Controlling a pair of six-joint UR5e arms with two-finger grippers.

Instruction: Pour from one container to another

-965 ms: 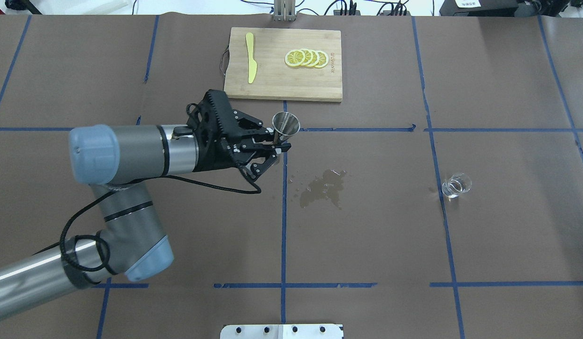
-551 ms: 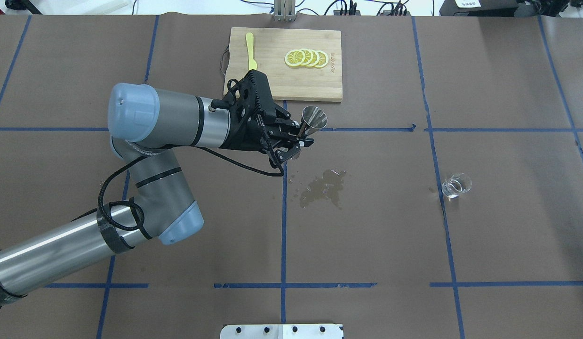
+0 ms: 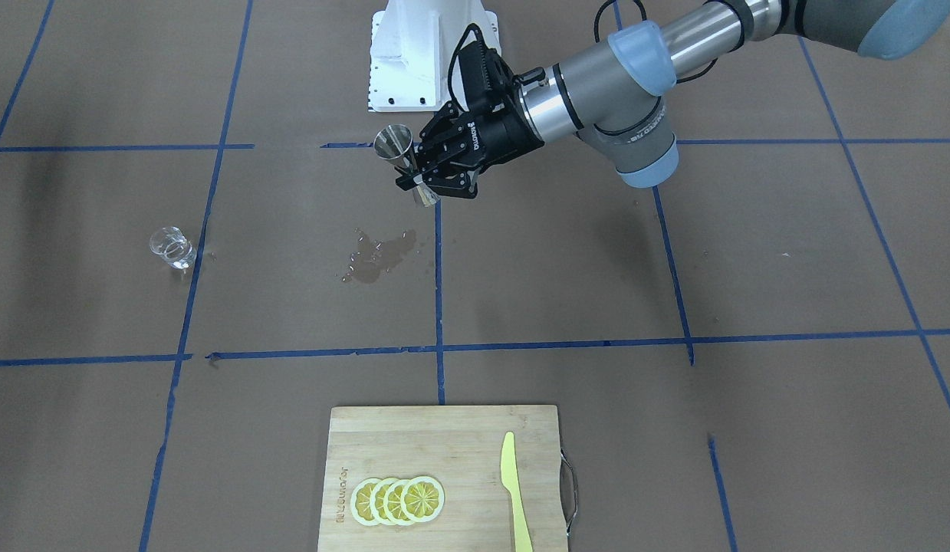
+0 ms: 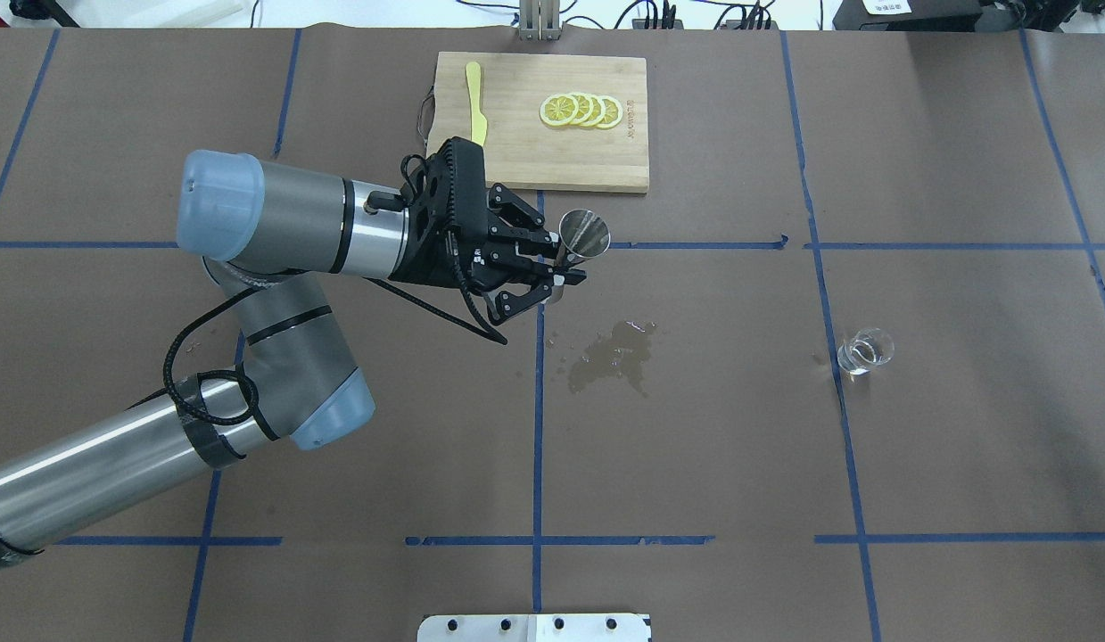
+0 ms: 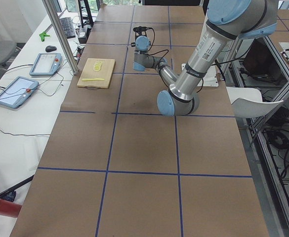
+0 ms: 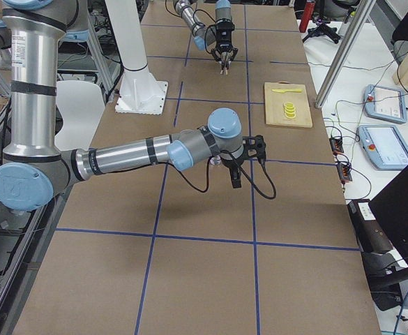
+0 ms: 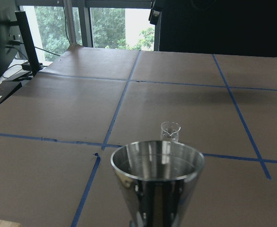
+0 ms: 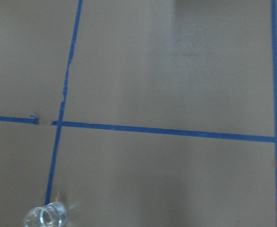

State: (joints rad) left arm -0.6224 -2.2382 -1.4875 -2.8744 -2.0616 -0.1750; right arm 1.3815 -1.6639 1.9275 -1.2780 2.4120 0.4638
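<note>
My left gripper (image 4: 562,268) is shut on the waist of the steel jigger (image 4: 585,233), held in the air roughly upright over the table's middle, its open cone up. From the front, the jigger (image 3: 394,144) sits in that gripper (image 3: 416,179) above a wet patch. The left wrist view shows the jigger (image 7: 157,182) close up, with the clear glass cup (image 7: 170,131) beyond it. The cup (image 4: 864,350) stands alone far to the right; the right wrist view catches the cup (image 8: 46,216) at its bottom left corner. My right gripper (image 6: 235,178) shows only from the side, and it is open.
A wet spill (image 4: 616,355) stains the brown paper just below the jigger. At the table's far edge lies a wooden cutting board (image 4: 525,160) with a yellow knife (image 4: 474,107) and lemon slices (image 4: 581,110). Blue tape lines cross the surface.
My left arm swung right and away with the jigger, then eased back slightly left. The jigger, tilted half a second ago, now stands more upright. The cup has not moved.
</note>
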